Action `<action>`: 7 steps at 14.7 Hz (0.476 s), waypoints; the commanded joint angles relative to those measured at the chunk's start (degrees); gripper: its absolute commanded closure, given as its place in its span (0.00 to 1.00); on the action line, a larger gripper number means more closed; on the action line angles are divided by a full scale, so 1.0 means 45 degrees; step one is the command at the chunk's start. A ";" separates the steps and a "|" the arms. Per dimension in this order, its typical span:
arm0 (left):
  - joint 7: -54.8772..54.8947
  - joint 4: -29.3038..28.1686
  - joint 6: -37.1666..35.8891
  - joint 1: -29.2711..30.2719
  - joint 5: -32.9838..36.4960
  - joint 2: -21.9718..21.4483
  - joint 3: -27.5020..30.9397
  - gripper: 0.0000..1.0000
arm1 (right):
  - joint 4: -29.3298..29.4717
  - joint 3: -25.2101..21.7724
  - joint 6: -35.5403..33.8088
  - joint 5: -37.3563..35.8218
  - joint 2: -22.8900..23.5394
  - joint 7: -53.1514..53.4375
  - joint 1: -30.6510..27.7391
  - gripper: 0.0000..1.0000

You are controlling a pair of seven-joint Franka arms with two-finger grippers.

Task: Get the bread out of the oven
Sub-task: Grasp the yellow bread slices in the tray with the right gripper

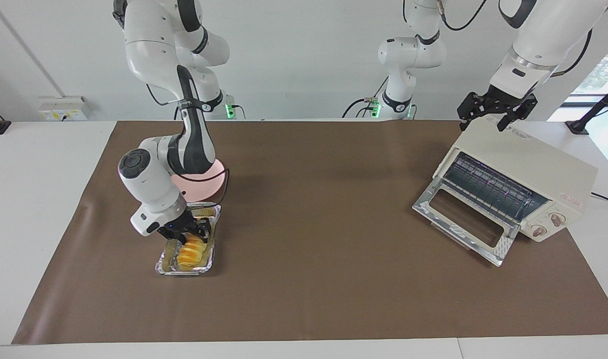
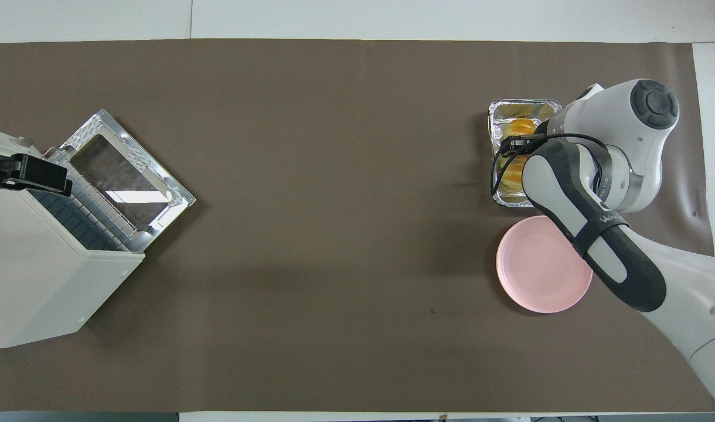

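Note:
The bread [image 1: 192,255] [image 2: 520,128], a golden ridged loaf, lies in a crinkled foil tray [image 1: 167,267] [image 2: 510,108] toward the right arm's end of the table, not in the oven. My right gripper [image 1: 193,233] [image 2: 524,143] is down in the tray, right on the loaf's middle, and the arm hides much of both from overhead. The cream-white oven [image 1: 533,164] [image 2: 41,275] stands toward the left arm's end with its glass door [image 1: 463,219] [image 2: 123,176] dropped open and the wire rack showing. My left gripper [image 1: 498,117] [image 2: 23,173] hangs open over the oven's top.
A pink plate [image 1: 209,184] [image 2: 533,275] sits beside the foil tray, nearer to the robots, partly under the right arm. A brown mat [image 1: 334,289] covers the table. The oven's open door juts out toward the table's middle.

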 commanded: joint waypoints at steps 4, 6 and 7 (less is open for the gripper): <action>0.0076 -0.0056 -0.0081 0.0101 0.0019 -0.0036 -0.0058 0.00 | 0.0603 0.0008 -0.1321 -0.0445 -0.0367 0.0280 -0.0089 1.00; 0.0076 -0.0056 -0.0081 0.0101 0.0018 -0.0036 -0.0058 0.00 | 0.1326 -0.0012 -0.2668 -0.0446 -0.0699 0.0300 -0.0168 1.00; 0.0095 -0.0056 -0.0081 0.0101 -0.0001 -0.0036 -0.0058 0.00 | 0.1406 -0.0070 -0.3061 -0.0465 -0.0972 0.0300 -0.0168 1.00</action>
